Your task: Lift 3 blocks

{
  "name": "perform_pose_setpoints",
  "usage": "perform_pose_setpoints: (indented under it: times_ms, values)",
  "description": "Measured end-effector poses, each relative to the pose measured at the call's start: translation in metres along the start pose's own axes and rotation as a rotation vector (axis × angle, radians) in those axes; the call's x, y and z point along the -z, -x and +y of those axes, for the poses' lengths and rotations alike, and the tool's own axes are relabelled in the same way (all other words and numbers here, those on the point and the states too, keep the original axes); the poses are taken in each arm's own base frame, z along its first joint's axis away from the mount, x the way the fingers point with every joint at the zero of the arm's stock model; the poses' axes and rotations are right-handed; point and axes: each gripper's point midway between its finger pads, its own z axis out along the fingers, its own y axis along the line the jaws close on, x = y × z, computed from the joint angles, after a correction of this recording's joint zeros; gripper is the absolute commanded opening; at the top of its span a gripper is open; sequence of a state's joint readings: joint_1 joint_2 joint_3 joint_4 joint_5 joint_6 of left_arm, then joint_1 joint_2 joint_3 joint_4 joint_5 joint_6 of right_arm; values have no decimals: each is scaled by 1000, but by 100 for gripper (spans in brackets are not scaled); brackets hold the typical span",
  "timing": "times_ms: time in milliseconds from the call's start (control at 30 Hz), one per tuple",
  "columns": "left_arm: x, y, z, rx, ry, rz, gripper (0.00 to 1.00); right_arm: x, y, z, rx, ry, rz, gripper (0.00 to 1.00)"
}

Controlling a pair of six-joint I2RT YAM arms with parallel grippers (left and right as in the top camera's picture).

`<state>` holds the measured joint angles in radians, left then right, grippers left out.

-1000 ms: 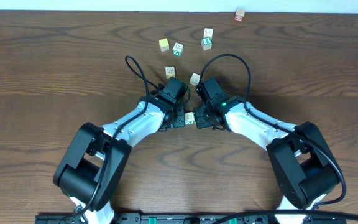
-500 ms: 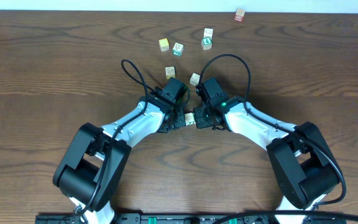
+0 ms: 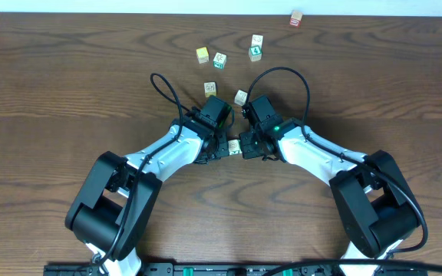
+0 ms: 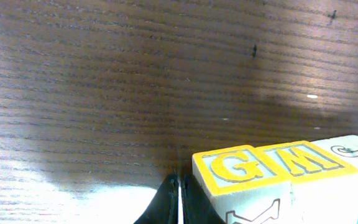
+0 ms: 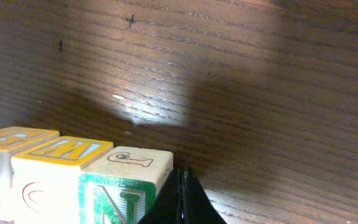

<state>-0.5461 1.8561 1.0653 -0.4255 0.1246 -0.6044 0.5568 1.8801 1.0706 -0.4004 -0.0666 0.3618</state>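
Left gripper (image 4: 179, 200): jaws closed, fingers pressed together with nothing between them. The tip stands at the bottom centre of the left wrist view, against the left edge of the G block (image 4: 241, 169).

Right gripper (image 5: 182, 194): jaws likewise closed on nothing. The tip stands at the bottom centre of the right wrist view, against the right edge of the N block (image 5: 126, 186).

The three blocks form one tight row, face to face: G block, M block (image 4: 308, 163), N block. The row sits between the two closed tips, one tip at each end. I cannot tell whether the row rests on the table (image 3: 67, 92) or hangs clear of it.

Differences between views:
- The left wrist view shows the yellow-bordered G and M top faces. The third block is cut off at the right edge.
- The right wrist view alone shows the bold green N on the end block's side face.
- The overhead view shows only a small pale patch of the row at centre frame, between the two gripper heads.
- Only the overhead view shows the loose blocks in the upper middle: a yellow-faced block (image 3: 202, 54), a green-marked block (image 3: 219, 60), a close pair (image 3: 255, 46), a yellowish block (image 3: 210, 89) and a whitish block (image 3: 241, 96) near the arms, all apart from the row.
- A reddish block (image 3: 296, 18) lies at the top edge.
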Motion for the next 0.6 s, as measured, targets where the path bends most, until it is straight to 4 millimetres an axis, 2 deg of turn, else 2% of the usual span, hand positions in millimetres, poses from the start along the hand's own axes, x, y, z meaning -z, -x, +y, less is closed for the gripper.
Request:
perform_pose_setpoints:
  times_ms: [333,600]
  values:
    - [4,-3,-1,-19,-9,12,7,4,-5,1,-7,11,14,1]
    - [19,3,-7,-30,-35,-23,7,19,2,3,-12,13,-23,1]
